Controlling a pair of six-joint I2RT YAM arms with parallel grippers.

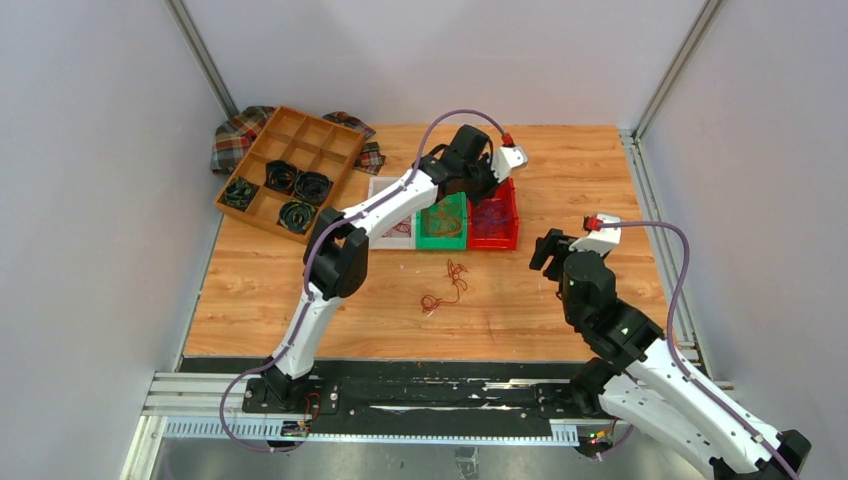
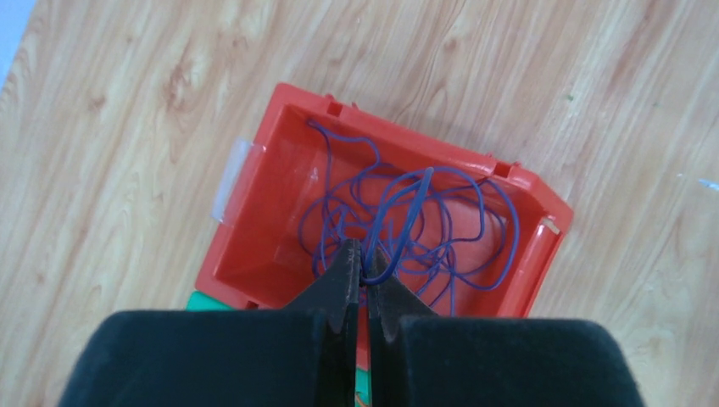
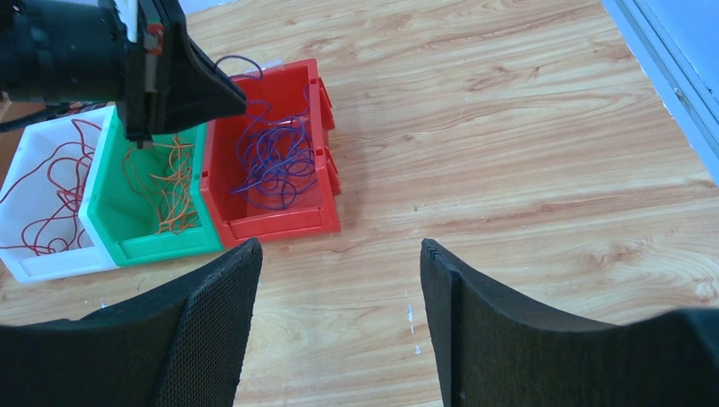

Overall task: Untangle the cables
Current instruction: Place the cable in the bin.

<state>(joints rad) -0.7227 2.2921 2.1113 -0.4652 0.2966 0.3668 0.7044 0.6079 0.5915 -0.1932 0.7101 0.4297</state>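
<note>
Sorting looks well along from above: we see the left tool [image 1: 488,190] poised over the red bin [image 1: 508,240] at the far middle of the worktop [image 1: 560,200], while a loose clump of red and orange cables [image 1: 446,285] lies on the bare wood just toward the arm bases from that bin. The clump's long axis slants from far right to near left, and the right tool [image 1: 548,250] stands apart from it on its right side, with nothing between them. At the left wrist, the tool is pressed together with a strand of the purple cables [image 2: 441,212] pinched at its tips; the rest of that tangle rests inside the red bin directly below. At the right wrist, the tool is spread wide and holds nothing, and it looks past its own fingers [image 3: 216,322] to the green bin [image 3: 161,246] with orange wire and the white bin [image 3: 51,263] with red wire; the clump itself is out of this view. We judge the free right arm better placed for the clump, reaching leftward across its axis.
</note>
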